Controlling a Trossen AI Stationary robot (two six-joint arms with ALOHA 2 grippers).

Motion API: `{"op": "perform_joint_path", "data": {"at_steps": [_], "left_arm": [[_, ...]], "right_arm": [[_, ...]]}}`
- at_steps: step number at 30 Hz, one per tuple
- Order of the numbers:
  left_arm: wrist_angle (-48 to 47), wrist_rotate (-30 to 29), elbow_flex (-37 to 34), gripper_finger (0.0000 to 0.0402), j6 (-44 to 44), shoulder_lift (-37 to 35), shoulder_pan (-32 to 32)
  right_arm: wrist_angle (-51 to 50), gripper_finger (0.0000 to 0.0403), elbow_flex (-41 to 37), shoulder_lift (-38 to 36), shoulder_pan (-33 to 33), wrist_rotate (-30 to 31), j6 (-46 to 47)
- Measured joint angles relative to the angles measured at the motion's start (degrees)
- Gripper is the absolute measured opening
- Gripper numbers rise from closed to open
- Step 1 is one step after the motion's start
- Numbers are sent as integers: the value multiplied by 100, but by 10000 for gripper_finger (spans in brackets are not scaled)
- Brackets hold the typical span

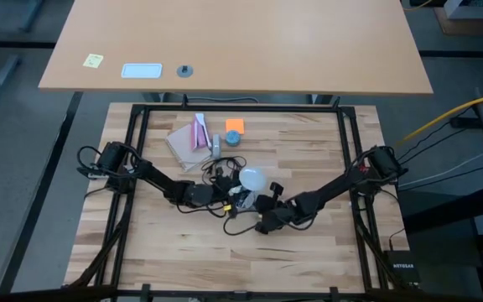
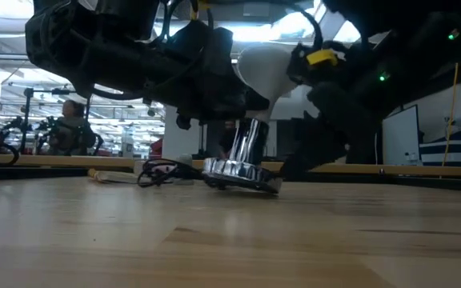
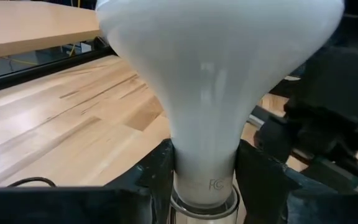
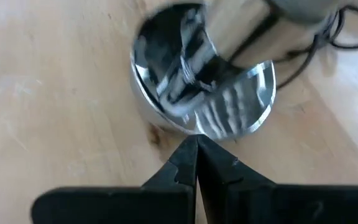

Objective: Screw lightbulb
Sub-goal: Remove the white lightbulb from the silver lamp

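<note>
The frosted white lightbulb (image 1: 251,178) stands tilted at mid-table, globe up. Its silver screw base (image 2: 246,144) points down into the round silver socket (image 2: 237,171), which sits tilted on the wood. My left gripper (image 1: 230,196) is shut on the bulb; it also shows in the left wrist view (image 3: 204,171). My right gripper (image 4: 196,142) is shut, its tips at the socket's rim (image 4: 229,124), coming from the table's right side (image 1: 262,214). The socket's thin black cord (image 1: 221,172) trails toward the far side. My left gripper pinches the bulb's pale grey neck (image 3: 205,155) between its two fingers (image 3: 157,171), just above the metal base. The fingers lie across the neck, coming from the table's left. The globe stands above them, and the base reaches down into the socket. My right gripper sets its shut fingertips (image 4: 188,155) against the socket's near rim (image 4: 194,132), slanting down from the right. The socket rests tilted on the table.
Tan and pink flat pieces (image 1: 189,138), an orange block (image 1: 235,126) and a small blue-grey round piece (image 1: 235,139) lie toward the far edge. A second desk (image 1: 241,42) stands beyond the table. A person (image 2: 69,128) sits in the room behind.
</note>
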Motion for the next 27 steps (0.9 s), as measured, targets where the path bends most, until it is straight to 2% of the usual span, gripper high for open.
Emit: {"op": "perform_joint_path", "data": {"at_steps": [13, 20, 27], "left_arm": [[-127, 50, -9, 146, -20, 11, -105], [-155, 230, -9, 145, -199, 11, -101], [-153, 229, -9, 145, -225, 9, -98]], "right_arm": [[-935, 10, 3, -157, -19, 1003, 173], [-901, 10, -2, -142, -499, 939, -328], [-824, 10, -10, -138, -794, 374, -632]]}}
